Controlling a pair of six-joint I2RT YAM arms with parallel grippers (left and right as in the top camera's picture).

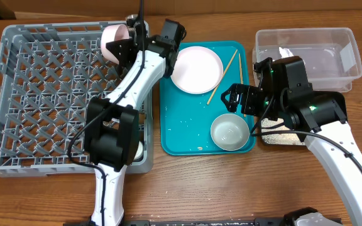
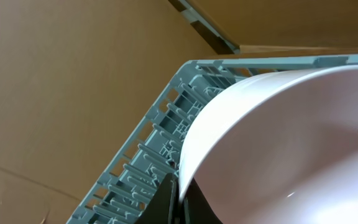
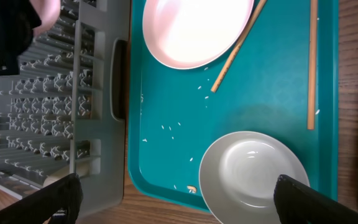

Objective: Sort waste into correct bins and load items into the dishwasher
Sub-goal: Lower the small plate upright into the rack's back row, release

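— Left gripper [image 1: 124,46]: how is it set, and what is held?
— It is seen pressed together on the rim of a white-pink bowl [image 1: 112,37]. That bowl is held on edge at the top middle of the overhead view, over the upper right corner of the grey rack [image 1: 43,94].
— And the right gripper [image 3: 182,202]?
— It is spread wide and nothing is held. It hangs above the pale bowl [image 3: 253,177], low in the teal tray [image 3: 166,112].
— How is the held bowl expected to handle?
— It is judged stiff, fairly light and glazed, so slippery. It could be chipped if knocked on the lattice. With only a rim pinch it may swing, so a slow lowering on edge into the rack is advised.
— What else is to be loaded?
— A plate [image 1: 197,68] and two chopsticks [image 1: 222,80] lie in the upper part of the tray. The bowl is best taken at its rim, one finger inside and one outside. The chopsticks are thin and likely to roll, so they are best pinched at mid-length.
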